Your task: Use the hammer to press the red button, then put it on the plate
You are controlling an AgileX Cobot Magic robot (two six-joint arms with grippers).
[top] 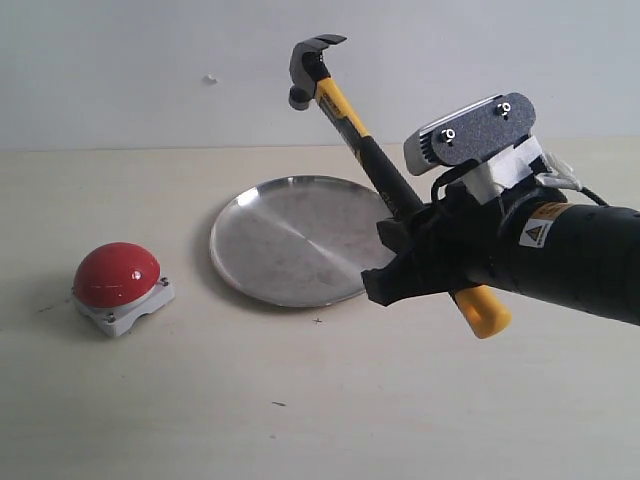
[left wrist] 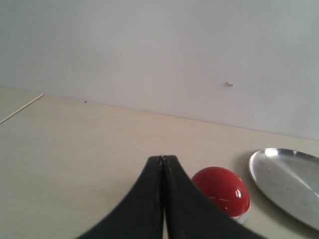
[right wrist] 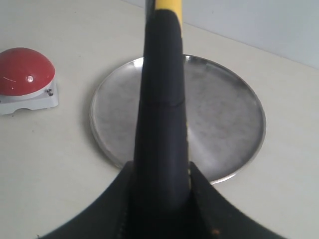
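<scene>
My right gripper [top: 405, 262] is shut on the black grip of the hammer [top: 372, 150], which it holds raised above the table. The dark head points up and to the left over the far side of the plate [top: 270, 240], and the yellow end sticks out below the wrist. In the right wrist view the hammer handle [right wrist: 162, 89] runs up across the plate [right wrist: 224, 109]. The red button [top: 117, 274] sits on its grey base at the left, apart from the plate. My left gripper [left wrist: 162, 159] is shut and empty, near the red button [left wrist: 224, 189].
The pale table [top: 300, 400] stretches to a white wall [top: 150, 60] at the back. A table edge [left wrist: 20, 108] shows in the left wrist view. The plate's rim [left wrist: 259, 174] lies beside the button there.
</scene>
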